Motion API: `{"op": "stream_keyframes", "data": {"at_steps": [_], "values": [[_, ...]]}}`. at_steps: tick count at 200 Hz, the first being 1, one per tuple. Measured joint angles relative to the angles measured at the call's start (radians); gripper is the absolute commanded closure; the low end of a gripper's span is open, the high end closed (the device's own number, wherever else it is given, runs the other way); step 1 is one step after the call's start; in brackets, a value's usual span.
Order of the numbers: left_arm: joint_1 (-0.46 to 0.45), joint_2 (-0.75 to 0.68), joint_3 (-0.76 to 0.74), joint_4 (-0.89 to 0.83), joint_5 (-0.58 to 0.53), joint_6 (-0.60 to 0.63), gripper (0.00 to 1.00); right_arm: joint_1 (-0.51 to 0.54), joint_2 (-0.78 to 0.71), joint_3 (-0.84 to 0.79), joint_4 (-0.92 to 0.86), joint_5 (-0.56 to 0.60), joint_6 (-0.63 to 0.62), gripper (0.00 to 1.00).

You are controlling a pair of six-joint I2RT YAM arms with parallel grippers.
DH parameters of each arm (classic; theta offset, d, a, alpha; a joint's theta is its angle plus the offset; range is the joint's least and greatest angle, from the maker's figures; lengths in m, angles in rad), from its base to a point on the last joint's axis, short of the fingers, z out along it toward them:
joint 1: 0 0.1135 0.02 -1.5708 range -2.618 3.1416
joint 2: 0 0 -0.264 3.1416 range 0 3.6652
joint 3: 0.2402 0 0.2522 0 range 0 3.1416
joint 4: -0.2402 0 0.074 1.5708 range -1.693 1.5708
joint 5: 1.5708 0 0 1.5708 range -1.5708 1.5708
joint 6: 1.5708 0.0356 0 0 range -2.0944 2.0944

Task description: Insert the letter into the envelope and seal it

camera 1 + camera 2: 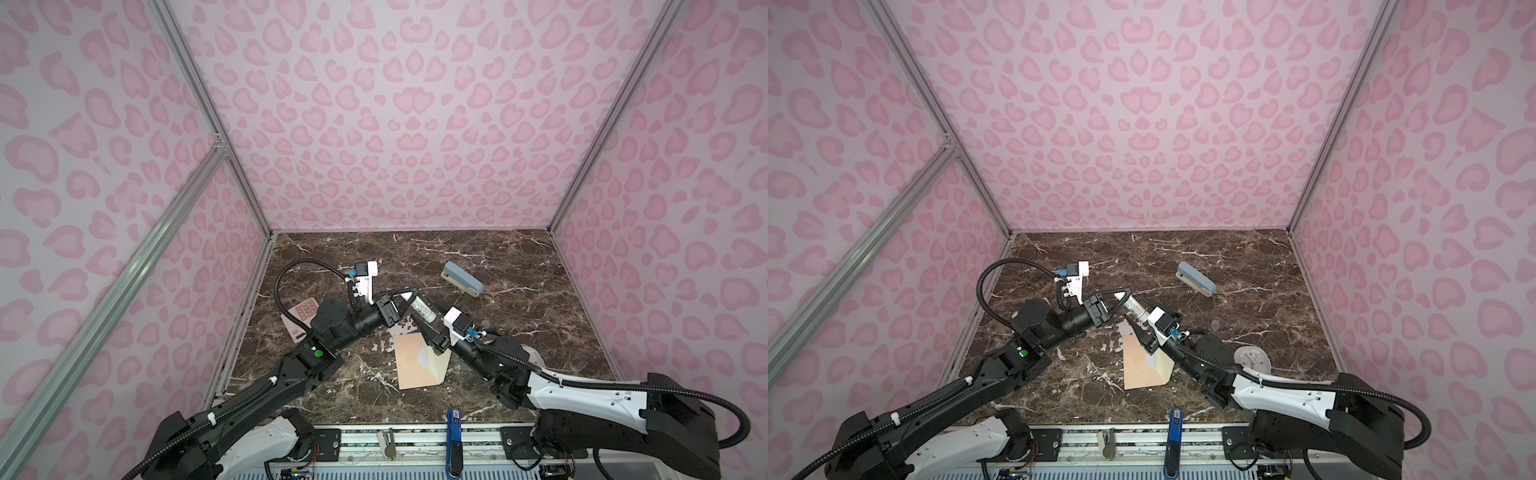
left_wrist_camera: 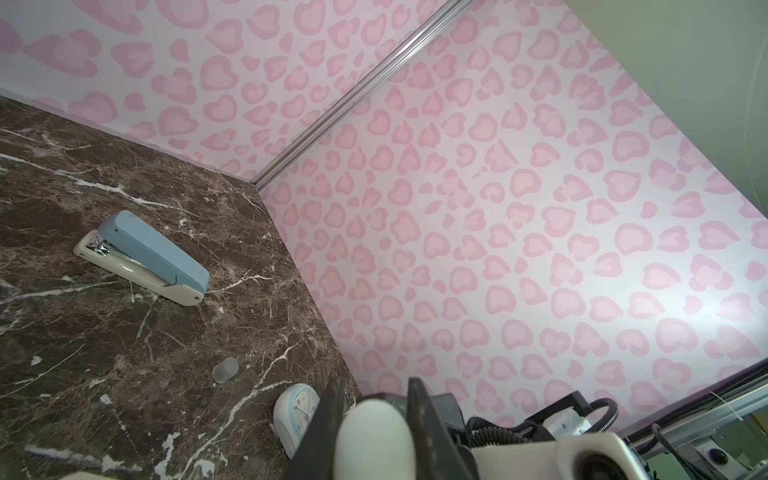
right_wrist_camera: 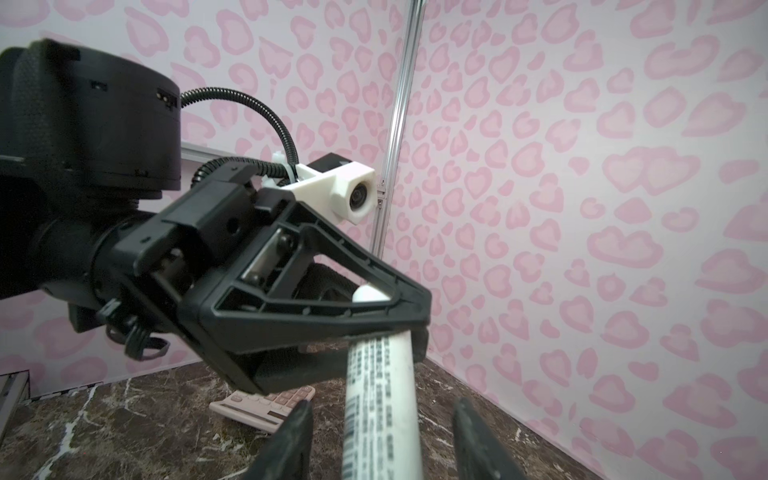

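Note:
The peach envelope [image 1: 409, 365] [image 1: 1138, 370] lies flat at the table's middle front. Its cream flap [image 1: 438, 368] stands open, and a white corner of the letter [image 1: 424, 354] [image 1: 1149, 360] shows at the mouth. Above it, my left gripper [image 1: 405, 297] [image 1: 1121, 296] [image 2: 374, 392] [image 3: 417, 322] is shut on one end of a white printed glue stick [image 1: 423, 311] [image 1: 1136, 309] [image 2: 374, 440] [image 3: 382, 395]. My right gripper [image 1: 430, 319] [image 1: 1145, 319] [image 3: 382, 415] is open. Its fingers [image 3: 299, 415] stand either side of the stick's other end with gaps.
A blue-and-cream stapler [image 1: 462, 278] [image 2: 149, 257] lies at the back right. A pink calculator [image 1: 301, 316] [image 3: 266, 405] sits by the left wall under the left arm. A small round clock [image 1: 1252, 359] [image 2: 295, 415] and a clear cap [image 1: 1214, 324] [image 2: 225, 370] lie at the right.

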State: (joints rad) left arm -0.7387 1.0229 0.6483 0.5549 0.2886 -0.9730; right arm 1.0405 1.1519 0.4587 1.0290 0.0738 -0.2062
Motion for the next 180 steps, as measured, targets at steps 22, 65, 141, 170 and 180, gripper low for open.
{"op": "stream_keyframes", "data": {"at_steps": [22, 65, 141, 170, 180], "values": [[0.000, 0.008, -0.004, 0.005, 0.004, -0.013, 0.90, 0.000, 0.018, 0.016, 0.004, 0.000, -0.012, 0.50], [0.000, 0.014, -0.005, 0.037, 0.018, -0.021, 0.90, 0.001, 0.054, 0.034, 0.005, 0.005, -0.015, 0.52], [0.000, 0.023, -0.009, 0.046, 0.029, -0.029, 0.90, 0.001, 0.076, 0.047, 0.043, 0.027, -0.023, 0.58], [0.000, 0.031, -0.011, 0.050, 0.037, -0.039, 0.90, 0.001, 0.085, 0.054, 0.043, 0.030, -0.027, 0.60], [0.000, 0.032, -0.011, 0.052, 0.037, -0.040, 0.90, 0.001, 0.090, 0.056, 0.044, 0.031, -0.027, 0.62]]}}
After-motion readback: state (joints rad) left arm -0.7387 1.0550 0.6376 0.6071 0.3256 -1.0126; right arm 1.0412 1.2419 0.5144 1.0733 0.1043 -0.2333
